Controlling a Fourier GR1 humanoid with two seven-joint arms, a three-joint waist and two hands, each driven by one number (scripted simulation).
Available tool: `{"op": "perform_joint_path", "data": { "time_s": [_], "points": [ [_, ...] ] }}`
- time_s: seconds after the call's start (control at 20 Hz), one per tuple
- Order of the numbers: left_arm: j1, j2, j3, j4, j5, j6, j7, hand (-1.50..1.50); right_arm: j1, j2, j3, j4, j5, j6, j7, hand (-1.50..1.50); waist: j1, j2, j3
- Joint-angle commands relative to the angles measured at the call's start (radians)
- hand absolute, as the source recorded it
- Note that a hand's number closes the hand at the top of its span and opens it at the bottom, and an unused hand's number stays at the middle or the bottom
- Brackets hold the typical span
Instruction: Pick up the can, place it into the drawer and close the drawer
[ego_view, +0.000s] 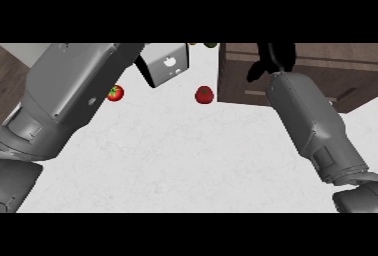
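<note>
No can shows anywhere in the head view. The brown wooden drawer unit (310, 70) fills the upper right, with a pale strip-like handle (347, 94) on its near face. My right hand (276, 56) reaches over its top at the upper edge, thumb spread away down-left, and nothing shows in it. My right forearm (310, 125) runs up to it from the lower right. My left forearm (63, 100) rises along the left side and leaves the view at the top, so the left hand is out of sight.
A grey box with a black side (168, 62) stands at the top centre. Two red tomatoes lie on the white counter (184, 160), one beside my left forearm (115, 93) and one by the drawer unit's corner (204, 94). Small yellow and green items (210, 45) sit at the far edge.
</note>
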Motion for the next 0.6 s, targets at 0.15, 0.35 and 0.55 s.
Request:
{"op": "perform_joint_path", "data": {
  "time_s": [0.15, 0.35, 0.55],
  "points": [
    [0.088, 0.031, -0.01, -0.108, -0.004, -0.007, 0.025, -1.5, -0.138, -0.01, -0.072, 0.048, -0.059, -0.003, -0.031, -1.5, 0.022, -0.003, -0.002],
    [0.107, 0.035, -0.013, -0.146, -0.002, -0.008, 0.043, -1.5, -0.134, 0.01, -0.138, 0.03, -0.147, -0.002, -0.14, -1.5, 0.019, -0.001, 0.0],
    [0.151, 0.068, -0.013, -0.211, -0.007, -0.007, 0.048, -1.5, -0.141, 0.016, -0.166, 0.049, -0.166, -0.011, -0.165, -1.5, 0.022, -0.001, -0.001]
  ]
}}
